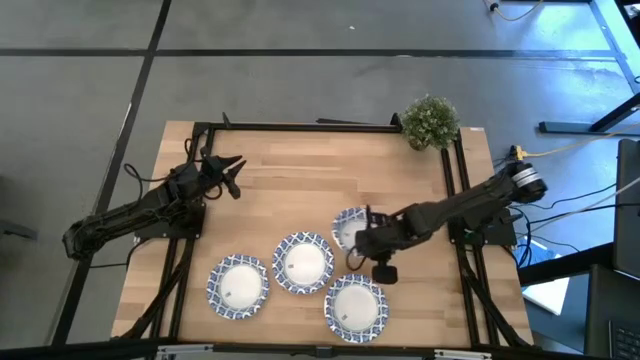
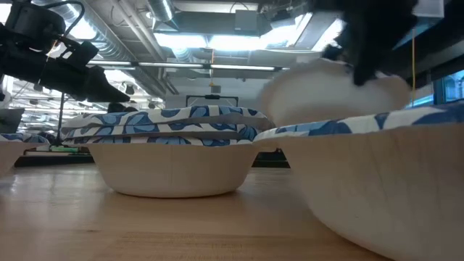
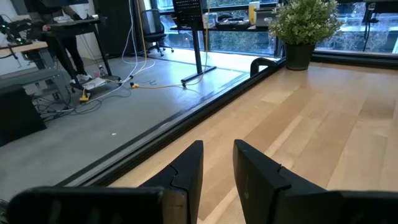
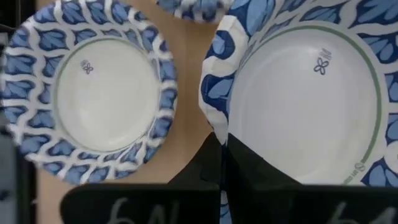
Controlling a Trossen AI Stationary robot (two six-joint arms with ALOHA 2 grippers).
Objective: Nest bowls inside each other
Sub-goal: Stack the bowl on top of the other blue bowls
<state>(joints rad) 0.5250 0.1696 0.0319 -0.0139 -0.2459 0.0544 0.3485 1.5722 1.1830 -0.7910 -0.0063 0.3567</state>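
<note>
Partly hidden under right claw, bowl pinched at rim; left claw spread, idle.

My right gripper pinches a bowl's patterned rim between its jaws; another bowl lies just beside.
</note>
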